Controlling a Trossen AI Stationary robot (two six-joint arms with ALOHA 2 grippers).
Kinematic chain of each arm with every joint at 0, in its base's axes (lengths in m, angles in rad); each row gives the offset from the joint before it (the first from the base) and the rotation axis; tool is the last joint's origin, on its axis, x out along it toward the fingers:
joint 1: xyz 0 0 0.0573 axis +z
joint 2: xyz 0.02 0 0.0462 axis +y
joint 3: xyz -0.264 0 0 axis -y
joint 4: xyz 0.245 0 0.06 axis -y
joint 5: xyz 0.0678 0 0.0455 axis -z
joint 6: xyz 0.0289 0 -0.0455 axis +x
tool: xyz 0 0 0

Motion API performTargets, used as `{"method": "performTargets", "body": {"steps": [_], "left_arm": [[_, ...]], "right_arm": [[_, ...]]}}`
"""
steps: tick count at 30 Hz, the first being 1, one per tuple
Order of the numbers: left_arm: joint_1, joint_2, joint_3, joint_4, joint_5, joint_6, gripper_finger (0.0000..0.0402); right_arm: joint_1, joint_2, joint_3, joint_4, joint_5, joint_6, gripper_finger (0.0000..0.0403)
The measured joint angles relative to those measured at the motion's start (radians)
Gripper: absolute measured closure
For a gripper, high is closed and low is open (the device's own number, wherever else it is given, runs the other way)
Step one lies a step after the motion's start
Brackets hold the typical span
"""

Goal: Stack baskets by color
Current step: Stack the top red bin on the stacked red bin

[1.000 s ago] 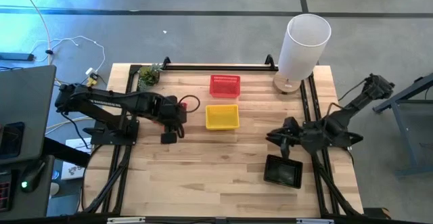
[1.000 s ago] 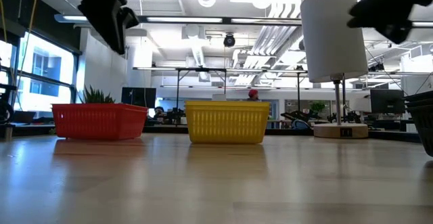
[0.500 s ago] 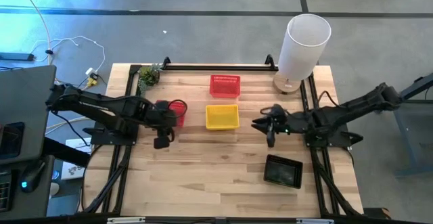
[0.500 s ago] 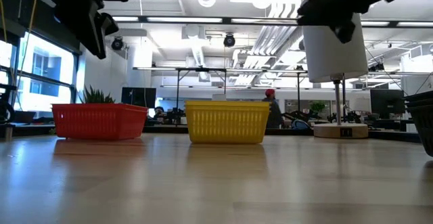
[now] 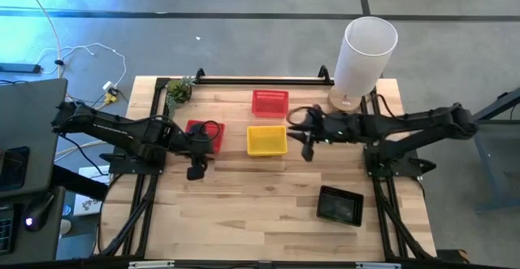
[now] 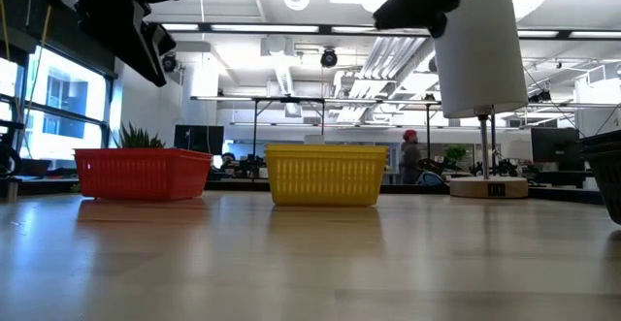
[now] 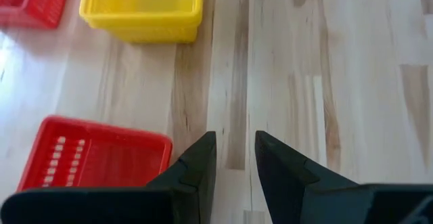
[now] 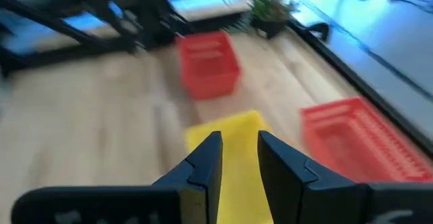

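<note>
On the table stand a red basket [image 5: 269, 103] at the far centre, a yellow basket [image 5: 266, 140] just in front of it, a second red basket [image 5: 197, 128] to the left and a black basket [image 5: 340, 205] at the near right. My left gripper [image 5: 201, 157] hangs open, tilted down, just off the near side of the left red basket [image 7: 95, 153], with only bare wood between its fingers. My right gripper [image 5: 299, 132] hovers open over the right edge of the yellow basket [image 8: 226, 156], holding nothing.
A tall white cylinder [image 5: 366, 54] stands on its base at the far right corner and a small green plant [image 5: 179, 90] at the far left. Black frame rails run along the table's left, right and far edges. Bare wood lies in the near middle.
My right gripper has swung up from above the black basket toward the far left, over to the yellow basket's right edge, rolling as it went. My left gripper has drawn back toward the table's left edge and sunk a little, uncovering the left red basket, which stands still.
</note>
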Motion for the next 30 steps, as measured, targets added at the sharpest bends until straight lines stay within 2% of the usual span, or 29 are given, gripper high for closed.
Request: {"method": "performTargets", "body": {"steps": [6, 11, 23, 30], "left_arm": [[0.0, 0.0, -0.002, 0.023, 0.0, 0.012, 0.0312], [0.0, 0.0, -0.002, 0.022, 0.0, 0.012, 0.0312], [0.0, 0.0, -0.002, 0.02, 0.001, 0.005, 0.0312], [0.0, 0.0, -0.002, 0.019, 0.001, 0.005, 0.0312]], "right_arm": [[-0.083, 0.139, 0.176, -0.195, 0.01, -0.089, 0.032], [-0.128, 0.237, 0.256, -0.242, -0.023, -0.196, 0.032], [-0.222, 0.437, 0.281, -0.233, -0.026, -0.381, 0.0318], [-0.284, 0.537, 0.281, -0.176, -0.027, -0.382, 0.0282]]}}
